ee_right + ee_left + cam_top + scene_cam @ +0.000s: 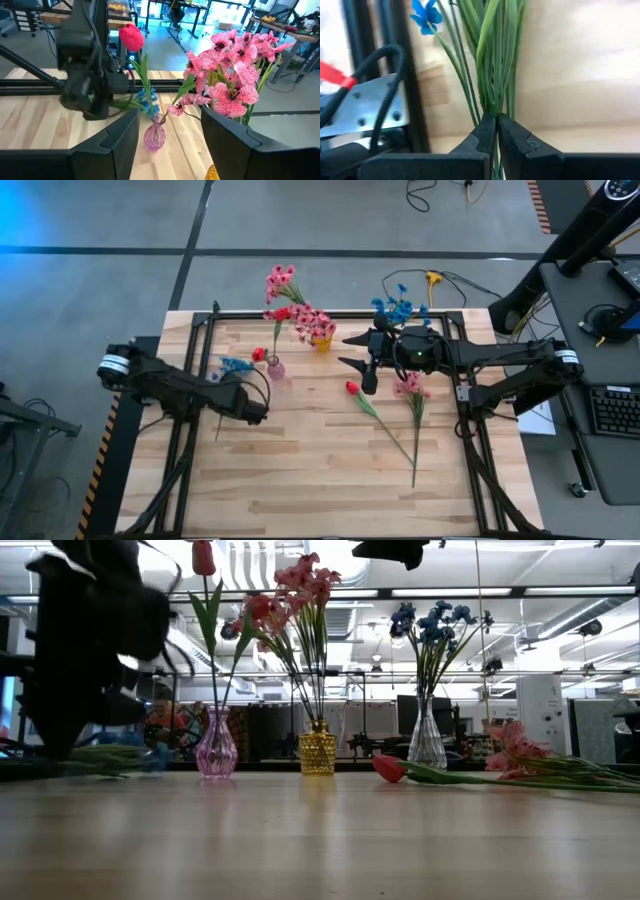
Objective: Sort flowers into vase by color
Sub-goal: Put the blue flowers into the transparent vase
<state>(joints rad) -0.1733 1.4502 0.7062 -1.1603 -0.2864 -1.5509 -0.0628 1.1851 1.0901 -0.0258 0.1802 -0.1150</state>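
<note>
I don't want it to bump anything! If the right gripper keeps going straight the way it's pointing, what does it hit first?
Probably the pink vase holding a red tulip, sitting between the right gripper's open fingers. Depth is hard to judge.

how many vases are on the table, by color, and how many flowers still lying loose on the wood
pink vase: 1
gold vase: 1
clear vase: 1
loose red flower: 1
loose pink flower: 1
total: 3 vases, 2 loose flowers

Open table front [300, 470]; three vases [275, 367] along back; loose flowers [405, 415] right of centre.
</note>
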